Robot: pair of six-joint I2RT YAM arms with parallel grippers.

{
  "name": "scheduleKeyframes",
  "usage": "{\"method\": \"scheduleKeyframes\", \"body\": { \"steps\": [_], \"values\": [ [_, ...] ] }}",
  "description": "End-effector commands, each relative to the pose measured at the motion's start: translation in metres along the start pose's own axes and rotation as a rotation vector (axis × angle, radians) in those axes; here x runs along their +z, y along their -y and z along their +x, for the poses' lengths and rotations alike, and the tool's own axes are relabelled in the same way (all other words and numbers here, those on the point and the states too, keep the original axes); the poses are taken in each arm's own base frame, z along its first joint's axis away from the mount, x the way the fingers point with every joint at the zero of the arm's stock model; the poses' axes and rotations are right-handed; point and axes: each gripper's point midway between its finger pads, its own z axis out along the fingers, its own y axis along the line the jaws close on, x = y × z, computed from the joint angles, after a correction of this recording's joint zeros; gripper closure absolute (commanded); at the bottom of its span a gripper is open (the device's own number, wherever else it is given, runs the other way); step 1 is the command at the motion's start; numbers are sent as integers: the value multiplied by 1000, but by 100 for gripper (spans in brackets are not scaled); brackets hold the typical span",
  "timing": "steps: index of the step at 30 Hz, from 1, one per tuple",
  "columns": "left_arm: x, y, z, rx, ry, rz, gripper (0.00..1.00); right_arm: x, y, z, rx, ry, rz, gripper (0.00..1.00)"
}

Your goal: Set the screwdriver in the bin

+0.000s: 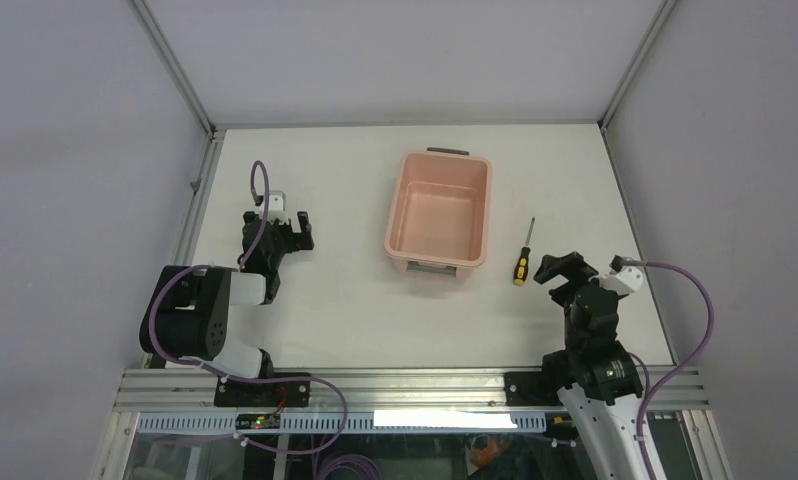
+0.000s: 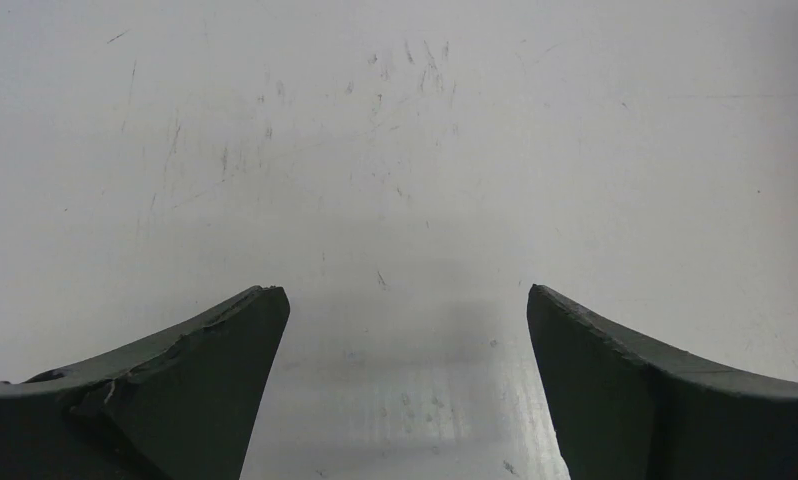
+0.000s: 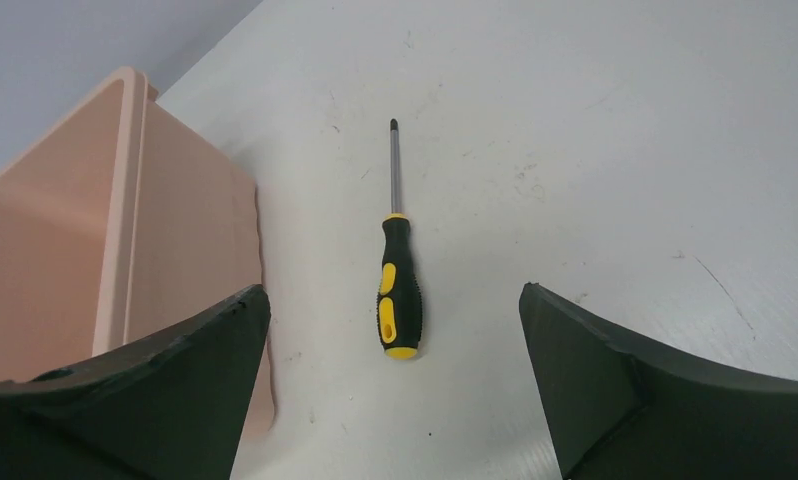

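The screwdriver (image 1: 523,258), yellow-and-black handle and thin dark shaft, lies flat on the white table just right of the bin, tip pointing away. In the right wrist view the screwdriver (image 3: 397,290) lies straight ahead of my open fingers. The salmon-pink bin (image 1: 440,213) stands upright at the table's middle, empty; its wall (image 3: 175,230) shows at the left of the right wrist view. My right gripper (image 1: 558,270) is open, just right of and nearer than the handle, not touching it. My left gripper (image 1: 287,228) is open and empty, far left of the bin, over bare table (image 2: 405,200).
Grey enclosure walls with metal corner posts (image 1: 180,70) surround the white table. The table's right edge (image 1: 643,250) runs close behind my right arm. A purple cable (image 1: 705,310) loops off the right wrist.
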Motion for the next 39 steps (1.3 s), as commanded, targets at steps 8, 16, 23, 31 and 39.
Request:
{"method": "scheduleKeyframes", "body": {
  "steps": [8, 16, 23, 31, 39],
  "values": [
    [5, -1, -26, -11, 81, 6, 1, -11, -51, -62, 20, 149, -186, 1],
    [5, 0, -26, -11, 81, 7, 1, 33, -73, -85, -260, -161, 114, 2],
    [5, 0, -25, -11, 81, 7, 1, 81, -70, -28, -453, -576, 252, 2],
    [5, -1, -26, -11, 82, 6, 1, 108, -37, 62, -424, -826, 271, 12],
    [5, -1, -26, -11, 81, 6, 1, 115, -7, 129, -398, -991, 288, 33]
  ]
}}
